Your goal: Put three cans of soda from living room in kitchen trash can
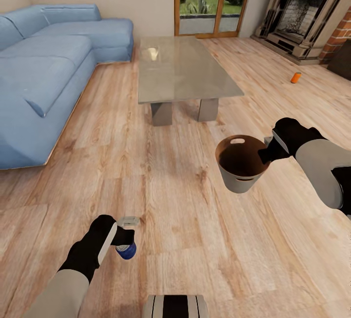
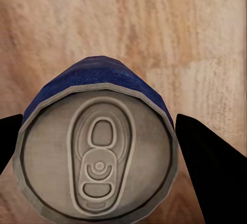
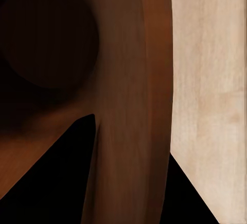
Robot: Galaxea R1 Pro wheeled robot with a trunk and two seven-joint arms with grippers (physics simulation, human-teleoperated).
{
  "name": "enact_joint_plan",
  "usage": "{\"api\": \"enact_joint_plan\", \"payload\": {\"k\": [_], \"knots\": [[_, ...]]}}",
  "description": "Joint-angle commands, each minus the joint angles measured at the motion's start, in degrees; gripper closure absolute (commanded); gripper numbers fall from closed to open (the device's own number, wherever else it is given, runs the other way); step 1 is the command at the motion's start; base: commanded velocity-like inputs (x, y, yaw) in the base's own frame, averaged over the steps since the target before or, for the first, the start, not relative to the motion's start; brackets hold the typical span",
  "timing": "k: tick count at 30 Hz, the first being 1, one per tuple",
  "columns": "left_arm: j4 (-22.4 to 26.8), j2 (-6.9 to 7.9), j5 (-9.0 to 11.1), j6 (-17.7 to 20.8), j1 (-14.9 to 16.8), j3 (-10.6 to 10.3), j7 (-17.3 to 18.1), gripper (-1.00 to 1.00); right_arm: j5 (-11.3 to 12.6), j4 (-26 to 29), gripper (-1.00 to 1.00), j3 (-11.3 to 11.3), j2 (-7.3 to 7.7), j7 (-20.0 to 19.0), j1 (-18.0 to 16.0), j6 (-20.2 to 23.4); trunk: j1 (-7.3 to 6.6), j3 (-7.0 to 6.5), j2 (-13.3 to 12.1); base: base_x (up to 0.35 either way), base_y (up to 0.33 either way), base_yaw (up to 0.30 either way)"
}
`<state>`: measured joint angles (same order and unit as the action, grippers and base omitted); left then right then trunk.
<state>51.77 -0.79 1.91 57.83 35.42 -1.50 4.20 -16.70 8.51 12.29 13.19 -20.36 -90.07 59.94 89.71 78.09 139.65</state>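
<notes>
The left hand (image 1: 127, 241) is squeezing the blue can (image 1: 126, 250), which is standing up tall, its long way going up and down, top toward the wrist. The right hand (image 1: 267, 154) is pinching the bin's (image 1: 240, 177) rim (one finger inside). The can could be slipping; the bin could be tipping, hanging well off to the side.
</notes>
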Motion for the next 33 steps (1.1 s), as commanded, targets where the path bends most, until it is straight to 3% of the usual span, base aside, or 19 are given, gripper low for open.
{"api": "enact_joint_plan", "payload": {"k": [1,25,33], "knots": [[0.0,0.0,0.0,0.0,0.0,0.0,0.1,1.0,0.5,0.0,1.0,-0.4,0.0,0.0,0.0,0.1,-0.23,-0.19,-0.4,0.0,0.0,0.0],[2.5,0.0,0.0,0.7,0.0,-0.1,0.1,1.0,0.6,0.0,1.0,-0.3,0.16,0.0,0.1,0.1,-5.5,-4.5,-10.0,0.0,0.0,0.0],[2.7,0.38,-0.1,0.9,0.0,0.0,0.4,1.0,0.5,0.2,1.0,-0.4,1.01,-0.2,4.3,0.1,-7.25,-5.93,-13.2,0.0,0.0,0.0]]}}
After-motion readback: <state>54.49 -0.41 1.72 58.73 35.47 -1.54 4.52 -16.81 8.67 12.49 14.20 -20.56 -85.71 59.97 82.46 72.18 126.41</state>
